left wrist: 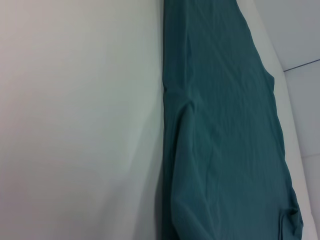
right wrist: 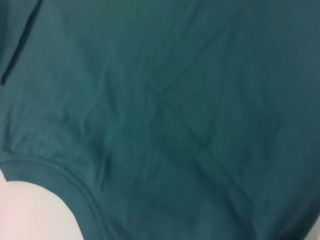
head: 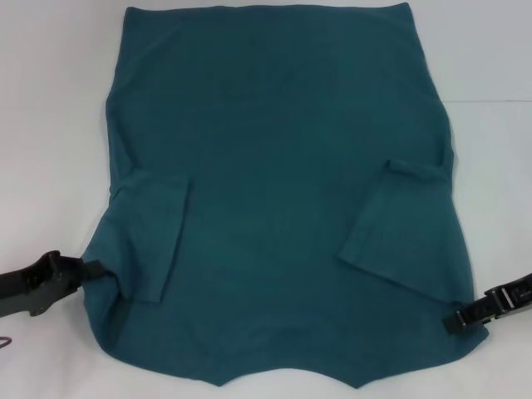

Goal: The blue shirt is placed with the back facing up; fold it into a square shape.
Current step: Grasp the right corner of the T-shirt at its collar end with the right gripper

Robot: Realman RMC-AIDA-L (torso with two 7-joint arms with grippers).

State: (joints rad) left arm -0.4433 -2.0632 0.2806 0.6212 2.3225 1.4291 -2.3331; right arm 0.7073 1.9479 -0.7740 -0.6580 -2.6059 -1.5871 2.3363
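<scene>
1. White, smooth tabletop [head: 50, 100] fills the scene, with a thin seam line running across its far right side.
2. The blue shirt [head: 283, 216], soft teal cotton with faint creases, lies flat across the middle, plain side up; both short sleeves are folded inward as angular flaps, and the curved neckline sits at the near edge.
3. The left gripper [head: 93, 270], black and blocky, meets the shirt's left edge low down; it pinches the cloth.
4. The right gripper [head: 455, 320] touches the right edge near the bottom corner; its grip is unclear.
</scene>
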